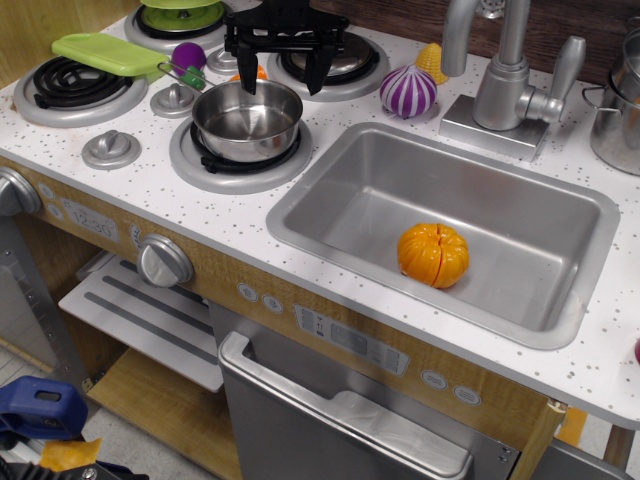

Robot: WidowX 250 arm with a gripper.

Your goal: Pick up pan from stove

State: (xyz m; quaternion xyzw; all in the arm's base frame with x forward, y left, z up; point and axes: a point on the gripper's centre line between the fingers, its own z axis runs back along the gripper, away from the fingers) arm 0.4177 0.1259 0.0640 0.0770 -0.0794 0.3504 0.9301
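Note:
A small silver pan (247, 120) sits upright on the front right burner (238, 158) of the toy stove. It looks empty. My black gripper (281, 78) hangs just behind and above the pan's far rim. It is open and holds nothing. Its left fingertip (248, 80) is close over the far rim and its right fingertip (313, 80) is off to the right, over the back right burner (330, 60). A small orange thing behind the pan is mostly hidden by the gripper.
A green flat lid (105, 52) and a purple toy (187, 55) lie left of the gripper. A green pot (180, 12) stands at the back. A purple-white onion (408, 91) sits by the faucet (505, 85). An orange pumpkin (433, 254) lies in the sink (330, 190).

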